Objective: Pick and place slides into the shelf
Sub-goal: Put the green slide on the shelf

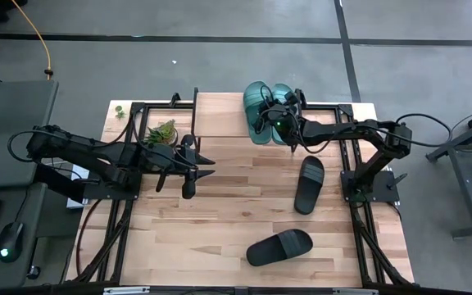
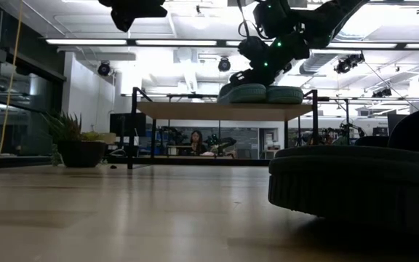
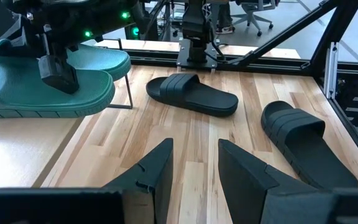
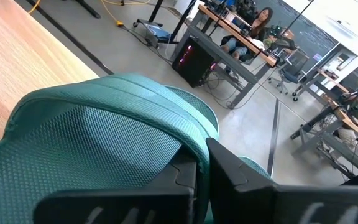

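Two teal slides [image 1: 269,111] lie side by side, soles down, on the shelf's plank top [image 1: 220,111], near its right end; the low view shows them there [image 2: 264,93]. My right gripper [image 1: 275,123] hangs over them, shut on the strap of the left one [image 4: 104,143]. Two black slides lie soles down on the table: one right of centre [image 1: 309,183], one near the near edge [image 1: 279,247]. My left gripper [image 1: 210,166] hovers open over the table's middle, touching nothing, with its fingers [image 3: 194,144] pointing toward the black slides. My right gripper [image 4: 201,171] pinches the left teal slide by the edge of its wide ribbed strap [image 4: 188,140] between the two fingers. The fingers come slanting down from the table's right. The slide sits level with its sole on the shelf top [image 2: 242,92].
A small potted plant [image 1: 162,131] stands on the table just left of the shelf. The shelf's thin black legs [image 3: 129,93] stand near the teal slides. Bare plank lies left of the teal slides [image 1: 211,106]. A person sits at a desk far behind [image 2: 195,138].
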